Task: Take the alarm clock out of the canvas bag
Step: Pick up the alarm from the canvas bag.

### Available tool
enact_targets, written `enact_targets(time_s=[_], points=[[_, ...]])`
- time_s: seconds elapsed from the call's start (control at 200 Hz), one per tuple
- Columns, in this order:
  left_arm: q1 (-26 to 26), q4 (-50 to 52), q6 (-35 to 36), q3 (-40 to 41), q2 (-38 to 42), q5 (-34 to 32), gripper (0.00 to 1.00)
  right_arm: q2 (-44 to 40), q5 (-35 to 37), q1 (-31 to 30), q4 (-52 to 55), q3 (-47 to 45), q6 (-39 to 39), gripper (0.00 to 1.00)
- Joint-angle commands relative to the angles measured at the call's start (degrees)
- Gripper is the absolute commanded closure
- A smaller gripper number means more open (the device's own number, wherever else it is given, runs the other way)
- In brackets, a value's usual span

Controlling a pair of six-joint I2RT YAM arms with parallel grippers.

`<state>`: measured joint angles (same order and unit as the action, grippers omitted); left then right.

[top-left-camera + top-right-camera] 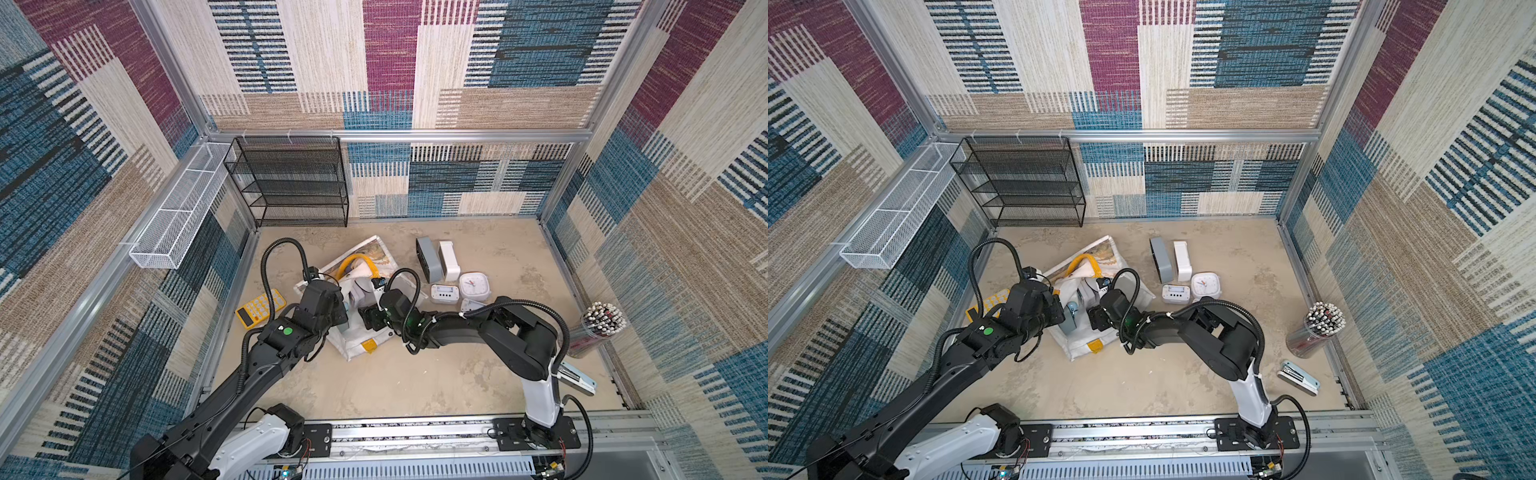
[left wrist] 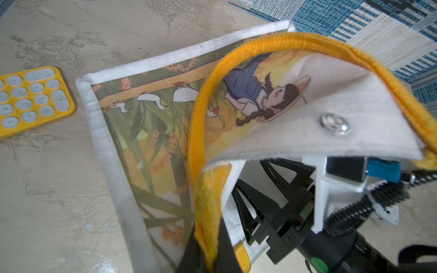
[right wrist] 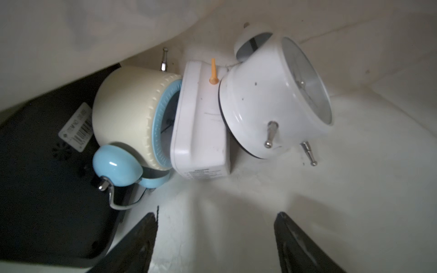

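Right gripper (image 3: 216, 215): two matte black tapered fingers (image 3: 142, 236), spread wide with nothing between them, inside the canvas bag (image 3: 307, 189), whose lining is soft, creased white cloth. Just beyond the fingertips, and apart from them, three clocks lie touching in a row. They are a ribbed cream alarm clock (image 3: 123, 111) with a glossy pale-blue bell and bezel, a square white alarm clock (image 3: 201, 123) of smooth plastic with an orange pin, and a round white alarm clock (image 3: 267, 99), glossy, glass-faced, on metal peg feet. A black slab (image 3: 47, 189) bearing a barcode label lies beside the cream one. Only this wrist view shows the contents clearly. The left wrist view shows the bag's printed picture, woven yellow strap (image 2: 307, 40) and metal snap, with the left gripper (image 2: 208, 257) clamped on the yellow-patched rim. A top view adds a yellow calculator (image 1: 262, 313) beside the bag, a white square clock (image 1: 473, 286) farther off on the table, and a black mesh shelf (image 1: 286, 183) at the back wall.
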<state>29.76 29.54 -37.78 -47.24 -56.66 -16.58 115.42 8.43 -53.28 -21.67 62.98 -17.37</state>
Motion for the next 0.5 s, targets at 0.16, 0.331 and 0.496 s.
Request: enact_targets(time_s=[0.16,0.331,0.496], points=[[0.02,1.31,-1.12,0.37,0.0,-0.69,1.0,2.31,-4.41,0.54,-1.18,3.37,4.51,0.2],[0.0,1.49,-1.02,0.65,-0.02,-1.41,1.0,0.69,-3.94,0.56,-0.95,2.43,3.76,0.2],[0.01,1.27,-1.19,0.52,-0.25,-1.31,1.0,-2.59,-2.52,0.51,-2.12,-1.37,2.04,0.2]])
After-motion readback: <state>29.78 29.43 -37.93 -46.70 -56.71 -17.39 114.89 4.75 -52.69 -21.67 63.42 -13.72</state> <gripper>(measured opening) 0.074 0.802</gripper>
